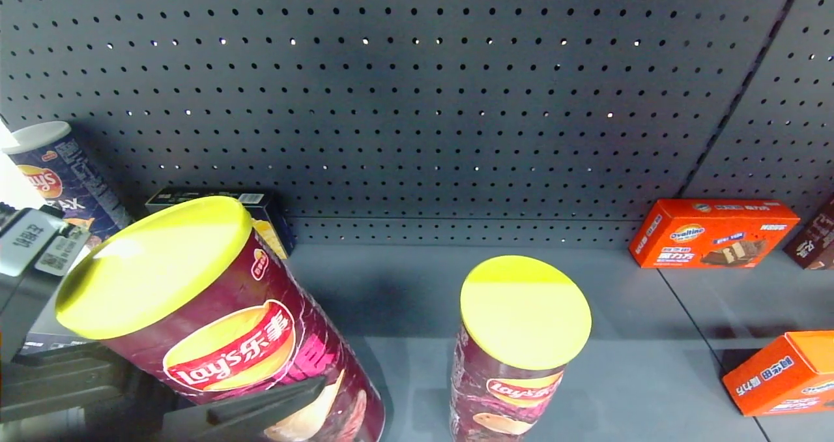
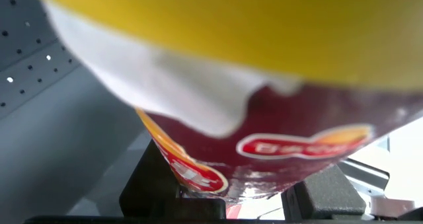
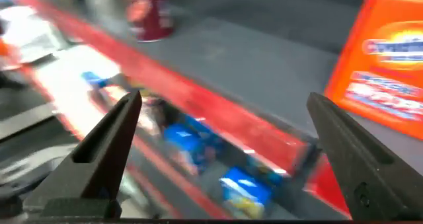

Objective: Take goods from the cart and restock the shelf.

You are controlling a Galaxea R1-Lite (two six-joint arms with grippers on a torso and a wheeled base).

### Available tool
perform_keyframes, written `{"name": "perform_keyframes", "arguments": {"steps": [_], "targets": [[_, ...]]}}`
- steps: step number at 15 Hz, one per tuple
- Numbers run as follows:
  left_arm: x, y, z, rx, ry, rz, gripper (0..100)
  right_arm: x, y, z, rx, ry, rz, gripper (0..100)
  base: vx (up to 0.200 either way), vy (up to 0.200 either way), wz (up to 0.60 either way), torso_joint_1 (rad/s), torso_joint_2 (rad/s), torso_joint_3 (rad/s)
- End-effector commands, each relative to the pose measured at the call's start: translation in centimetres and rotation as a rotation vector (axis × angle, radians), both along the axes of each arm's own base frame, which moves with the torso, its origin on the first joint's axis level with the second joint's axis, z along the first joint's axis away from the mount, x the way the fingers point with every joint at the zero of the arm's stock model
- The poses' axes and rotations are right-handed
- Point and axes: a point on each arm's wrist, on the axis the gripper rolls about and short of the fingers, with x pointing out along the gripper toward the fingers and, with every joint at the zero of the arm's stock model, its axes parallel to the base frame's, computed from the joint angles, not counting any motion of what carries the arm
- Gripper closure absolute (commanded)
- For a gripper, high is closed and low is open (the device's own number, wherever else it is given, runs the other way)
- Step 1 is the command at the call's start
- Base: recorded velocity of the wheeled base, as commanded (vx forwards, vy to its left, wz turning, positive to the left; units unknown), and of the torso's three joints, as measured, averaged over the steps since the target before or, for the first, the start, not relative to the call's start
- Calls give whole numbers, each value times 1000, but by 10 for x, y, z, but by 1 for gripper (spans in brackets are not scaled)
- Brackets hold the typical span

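Observation:
My left gripper is shut on a maroon chip can with a yellow lid, holding it tilted above the left part of the grey shelf. In the left wrist view the can sits between the dark fingers. A second maroon can with a yellow lid stands upright on the shelf to its right. My right gripper is open with nothing between its fingers, above the shelf's red front edge, with an orange box close by.
A dark blue chip can and a dark box stand at the back left. Orange boxes lie at the right. A perforated back panel closes the shelf. Blue packets lie below the shelf edge.

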Motion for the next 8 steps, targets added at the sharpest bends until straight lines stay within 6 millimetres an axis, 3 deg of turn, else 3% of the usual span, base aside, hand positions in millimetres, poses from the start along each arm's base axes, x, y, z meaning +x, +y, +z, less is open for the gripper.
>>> {"name": "perform_keyframes", "arguments": {"steps": [1,8], "targets": [[-1,1,1,-4,-3,2,100,1,0,-1,-14,-20,-6,0,0,0,0,0,0,0],[-7,5,-3,-5,-5,2,100,1,0,-1,-26,-41,-16,0,0,0,0,0,0,0]]}}
